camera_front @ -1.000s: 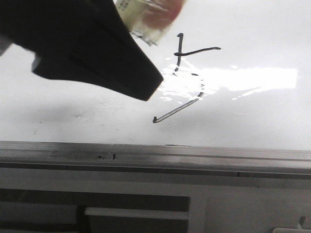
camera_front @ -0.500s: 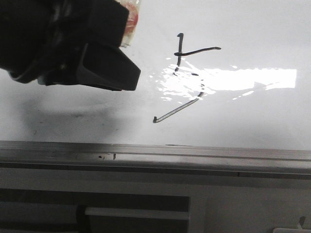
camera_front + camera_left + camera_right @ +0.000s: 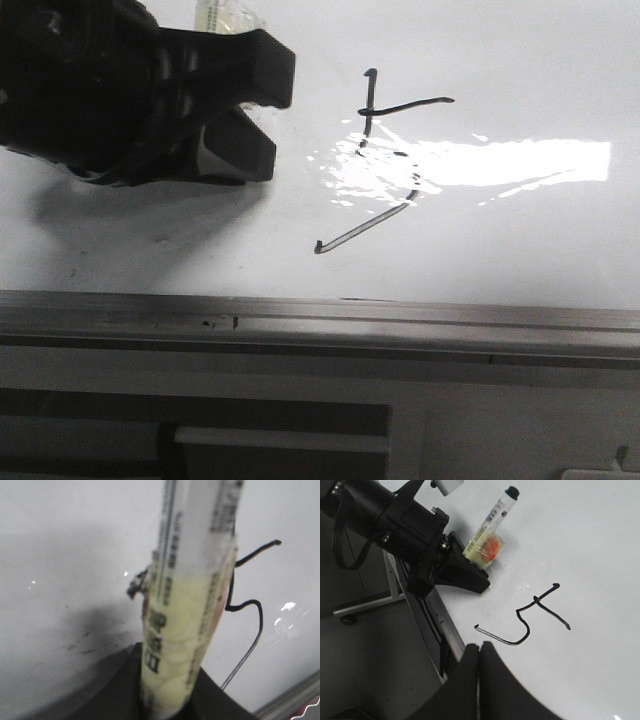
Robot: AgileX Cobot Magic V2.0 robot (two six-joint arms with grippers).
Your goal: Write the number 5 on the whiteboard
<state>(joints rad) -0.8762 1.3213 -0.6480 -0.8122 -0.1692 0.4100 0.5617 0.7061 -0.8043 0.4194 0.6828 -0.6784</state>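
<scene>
While the left gripper (image 3: 470, 582) grips a marker (image 3: 492, 522) by its taped lower barrel, jaws closed on it, the cap end points away from the gripper, over the whiteboard (image 3: 520, 60). Left gripper (image 3: 235, 110) hangs above the board's left part, shadow beneath. Right gripper (image 3: 479, 652): fingers pressed together, nothing held, near the board edge. Number 5 (image 3: 385, 165) is drawn approx. mid-board, right of the left gripper, w/ glare across its belly; tail ends near the grey rail (image 3: 400, 315). Marker clear of the figure.
</scene>
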